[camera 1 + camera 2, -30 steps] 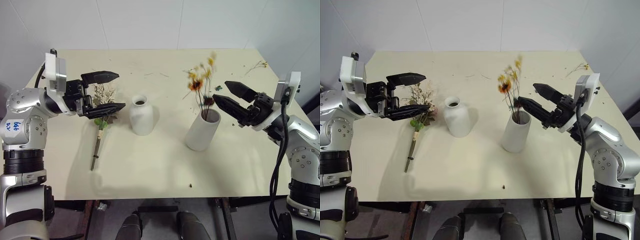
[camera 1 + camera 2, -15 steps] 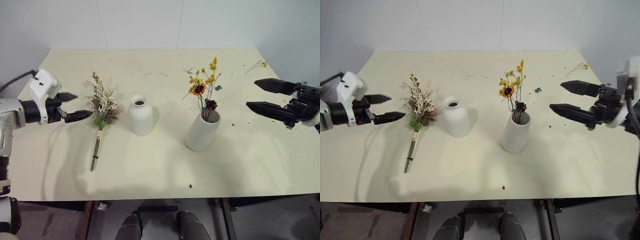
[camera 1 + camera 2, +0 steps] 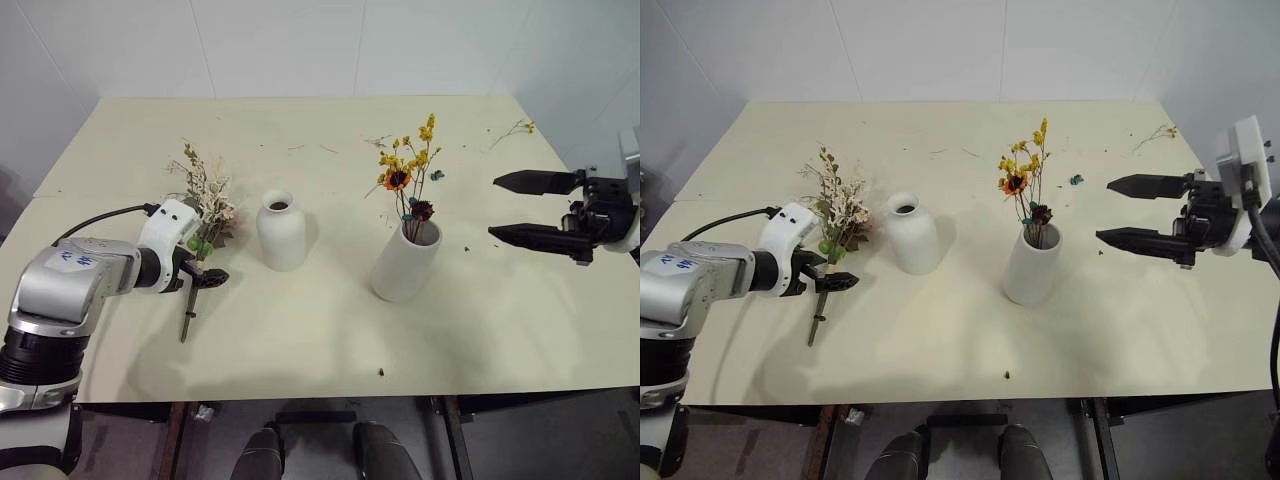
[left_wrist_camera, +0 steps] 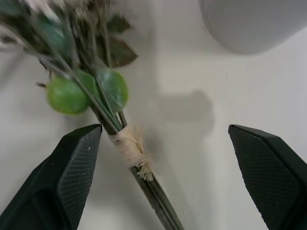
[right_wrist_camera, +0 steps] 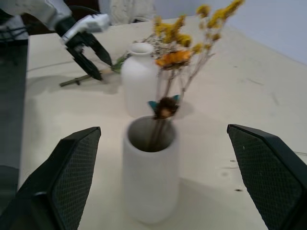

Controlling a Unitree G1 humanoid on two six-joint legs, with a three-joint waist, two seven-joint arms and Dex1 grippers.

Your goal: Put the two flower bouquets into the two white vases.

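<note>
Your left end effector (image 4: 158, 179) is hanging jaws wide apart, gripping nothing, right over the cream-white bouquet (image 3: 203, 205) lying flat on the worktop (image 3: 300, 340). In the left wrist view the twine-wrapped part of the stem (image 4: 129, 148) is sitting between the two fingers, closer to one pad (image 4: 76, 165) than the other, so you're looking off-centre.

The long axis is what matters: the stem is running on a diagonal across the jaw gap, bushy head on the far side of the end effector, bare stem end trailing back toward the near worktop edge. A close from here should pinch across the stem at the wrap, I'd judge, not along it.

The rounded narrow-necked vase (image 3: 281, 232) is standing empty just beyond the end effector, toward the robot's right. Left arm is clearly the nearer one.

Your right end effector (image 3: 530, 207) is also standing open and empty, well apart from all this, facing the tall cylinder vase (image 3: 405, 262), which is already holding the yellow-orange bouquet (image 3: 408, 175).
</note>
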